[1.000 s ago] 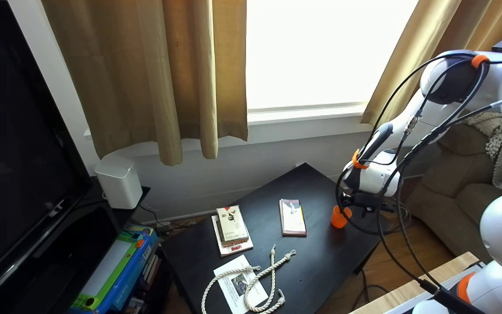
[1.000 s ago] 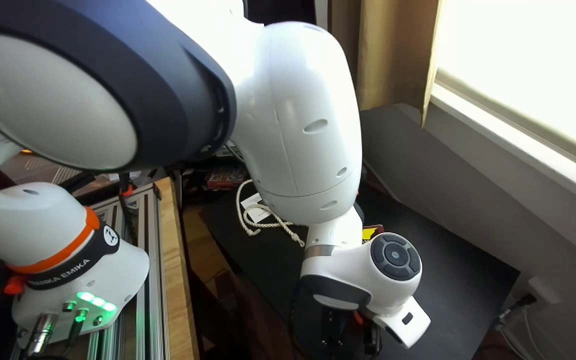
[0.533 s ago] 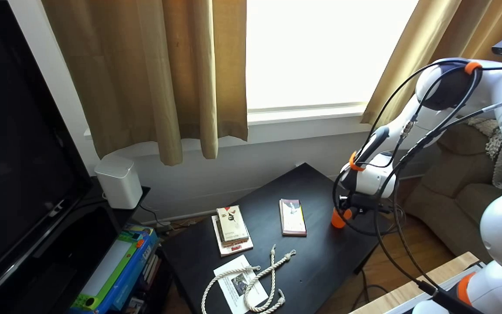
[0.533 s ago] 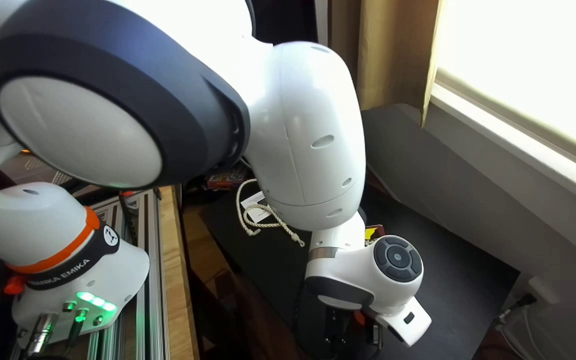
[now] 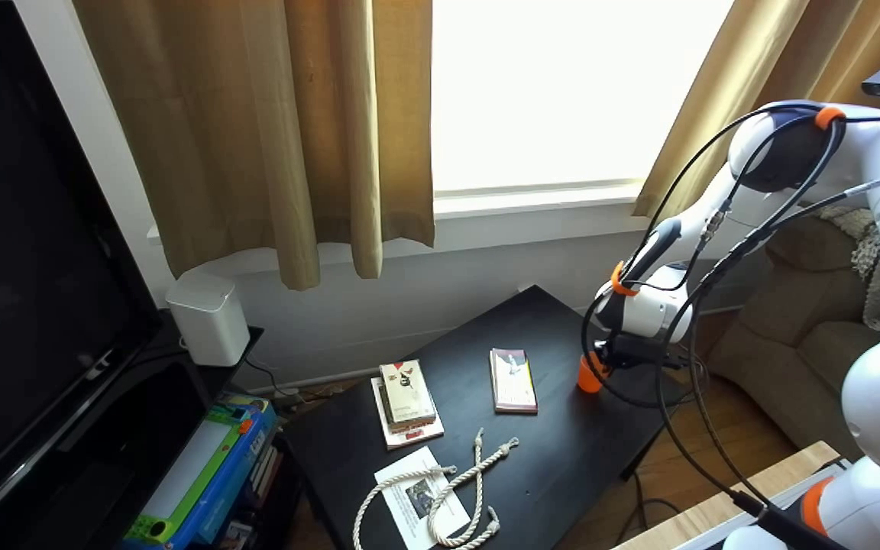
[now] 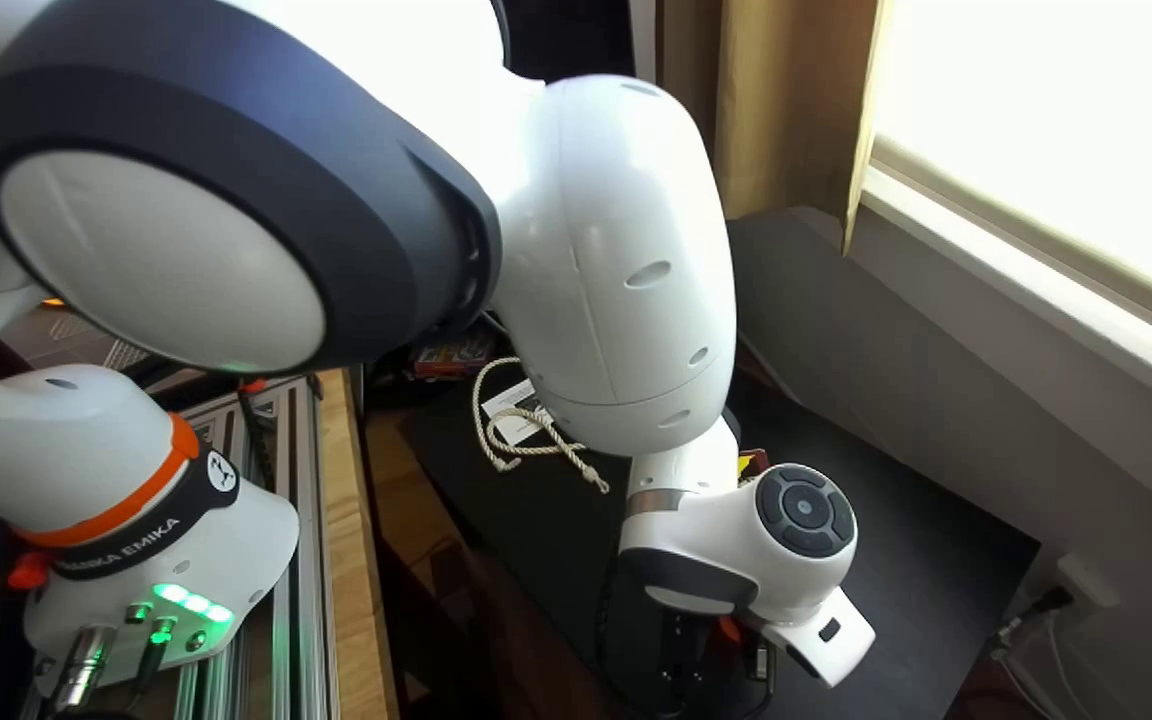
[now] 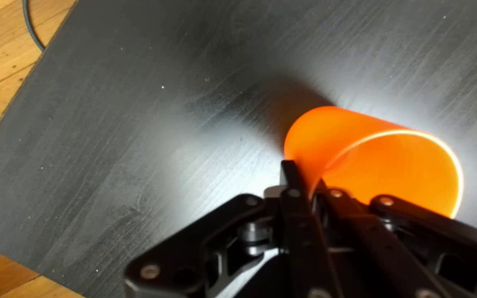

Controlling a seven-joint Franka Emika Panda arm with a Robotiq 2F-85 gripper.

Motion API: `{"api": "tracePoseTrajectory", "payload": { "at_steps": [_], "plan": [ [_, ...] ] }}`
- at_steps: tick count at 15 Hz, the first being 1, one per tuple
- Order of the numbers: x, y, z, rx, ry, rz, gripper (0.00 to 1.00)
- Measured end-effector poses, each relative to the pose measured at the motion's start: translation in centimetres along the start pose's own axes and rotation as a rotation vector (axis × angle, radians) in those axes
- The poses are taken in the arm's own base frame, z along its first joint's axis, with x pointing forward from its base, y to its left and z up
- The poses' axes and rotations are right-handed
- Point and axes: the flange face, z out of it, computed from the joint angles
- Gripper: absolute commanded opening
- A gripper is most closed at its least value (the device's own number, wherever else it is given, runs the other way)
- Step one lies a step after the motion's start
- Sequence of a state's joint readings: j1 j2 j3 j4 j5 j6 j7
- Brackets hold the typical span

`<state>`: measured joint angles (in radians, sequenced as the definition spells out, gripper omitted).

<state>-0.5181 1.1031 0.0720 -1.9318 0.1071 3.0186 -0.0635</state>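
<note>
An orange cup [image 7: 325, 128] stands on the dark table [image 7: 110, 136], with its mouth toward the camera in the wrist view. My gripper [image 7: 306, 182] is shut on the cup's wall at the rim. One finger [image 7: 289, 174] lies against the outside, and the other reaches inside the mouth. In an exterior view the cup [image 5: 589, 380] sits below the gripper near the table's right part, partly behind a cable. Only a sliver of the cup [image 6: 729, 629] shows beneath the arm in an exterior view. Whether its base touches the table, I cannot tell.
On the table lie a thin stack of booklets [image 5: 514, 380], a pile of books [image 5: 408, 401], and a pale rope [image 5: 478, 481] over a printed sheet [image 5: 413, 527]. Black cables [image 5: 665, 397] loop beside the arm. A sofa [image 5: 784, 328] stands behind it.
My gripper has come slightly leftward onto the cup, and its jaws have gone from open to shut on the rim. The cup has shifted a little left in an exterior view.
</note>
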Motion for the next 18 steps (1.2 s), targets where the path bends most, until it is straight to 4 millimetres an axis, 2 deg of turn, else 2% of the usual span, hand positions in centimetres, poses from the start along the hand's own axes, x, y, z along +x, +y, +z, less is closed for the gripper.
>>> {"api": "tracePoseTrajectory", "payload": {
  "at_steps": [4,7,9,13,15,16,18],
  "plan": [
    [0.9,-0.9,-1.7,0.000,0.025,-0.015,0.01],
    [1.5,-3.2,-4.5,0.001,0.055,-0.056,0.01],
    [1.7,-5.5,-6.8,0.003,0.078,-0.100,0.01],
    [1.3,-11.8,-10.7,0.020,0.104,-0.214,0.01],
    [0.8,-15.1,-11.8,0.035,0.097,-0.275,0.01],
    [0.4,-16.6,-12.0,0.041,0.090,-0.303,0.04],
    [0.2,-17.8,-12.2,0.046,0.093,-0.317,0.04]
  ]
}}
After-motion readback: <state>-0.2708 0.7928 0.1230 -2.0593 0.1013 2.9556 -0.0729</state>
